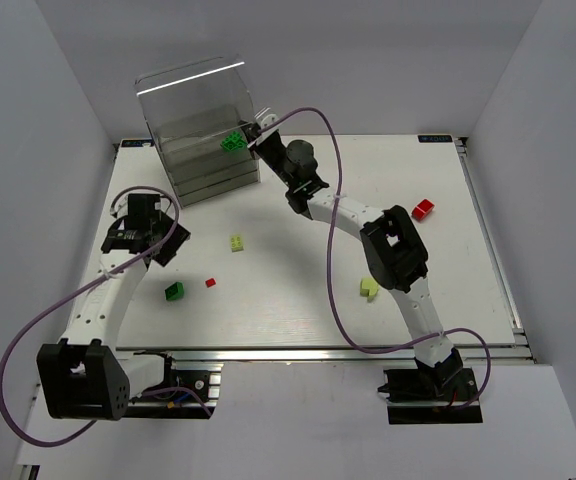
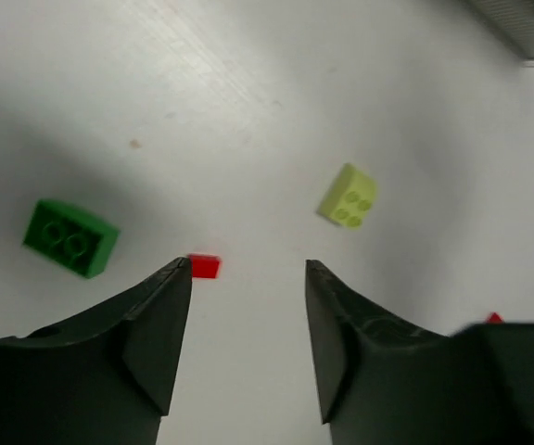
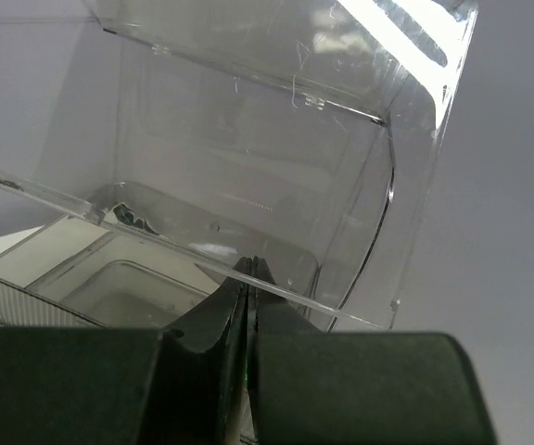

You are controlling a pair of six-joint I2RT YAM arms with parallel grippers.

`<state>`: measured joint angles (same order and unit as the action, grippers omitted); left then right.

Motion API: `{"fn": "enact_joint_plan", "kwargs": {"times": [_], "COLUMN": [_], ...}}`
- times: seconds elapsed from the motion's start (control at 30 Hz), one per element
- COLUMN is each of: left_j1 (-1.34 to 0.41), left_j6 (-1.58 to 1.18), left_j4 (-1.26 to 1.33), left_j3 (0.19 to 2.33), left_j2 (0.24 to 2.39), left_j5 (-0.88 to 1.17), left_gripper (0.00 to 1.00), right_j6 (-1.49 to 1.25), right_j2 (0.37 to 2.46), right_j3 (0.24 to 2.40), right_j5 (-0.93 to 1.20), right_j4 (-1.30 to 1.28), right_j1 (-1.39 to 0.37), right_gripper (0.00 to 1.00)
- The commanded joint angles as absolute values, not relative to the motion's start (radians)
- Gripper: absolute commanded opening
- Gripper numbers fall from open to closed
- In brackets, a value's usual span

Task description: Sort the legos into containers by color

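Left gripper (image 2: 246,273): positioned over the left part of the white table (image 1: 298,310). Fingers spread, with nothing between them.

Loose legos, left wrist view:
- A dark green brick (image 2: 70,238) lies on the table, left of the left finger.
- A small red piece (image 2: 204,266) lies just beside the left fingertip.
- A yellow-green four-stud brick (image 2: 348,195) lies further out and to the right, well apart from both.

Clear plastic cabinet (image 1: 193,110): stands at the far left corner of the table. A bright green brick (image 1: 233,141) shows through its right-hand wall, near the top. It appears to sit inside. Which tier holds it cannot be determined from the top view.

Right gripper (image 3: 248,267): extended to the cabinet's right side, next to the bright green brick. Fingers pressed together. The wrist view shows no brick between the tips. The fingertips sit at the edge of the open clear shell, above a shallow clear drawer (image 3: 54,269).

Right half of the table:
- A second yellow-green piece (image 1: 369,288) lies just beside the right arm's elbow.
- A red brick (image 1: 424,208) lies toward the right edge, apart from all other pieces.
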<state>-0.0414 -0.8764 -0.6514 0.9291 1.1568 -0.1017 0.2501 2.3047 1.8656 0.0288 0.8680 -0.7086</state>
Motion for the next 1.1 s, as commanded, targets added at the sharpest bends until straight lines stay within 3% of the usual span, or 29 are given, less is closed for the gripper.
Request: {"fn": "enact_joint_plan", "kwargs": {"times": [0.0,0.07,0.4,1.07], "left_j1": [-0.044,-0.044,-0.026,0.001], "left_j6": [-0.936,-0.959,-1.186,-1.31], "left_j4": [-0.902,-0.957,-1.008,-0.824], "left_j3": [0.977,0.973,0.851,0.79], "left_j2": [1.175,1.195,1.161,1.361], "left_j5": [-0.187,-0.221,-0.204,-0.224], "left_gripper": [0.63,0.74,0.92,0.93], "right_j6": [0.236,0.236,0.232,0.238], "right_j2": [2.23,2.23,2.246,2.243], "right_j3": [1.839,1.825,1.836,1.81], "right_j5": [0.024,0.026,0.028,0.025], "right_j4": [0.946,0.945,0.939,0.94], "right_j1": [-0.706,-0.706,-0.709,-0.707], "right_gripper": [0.0,0.0,0.0,0.0]}}
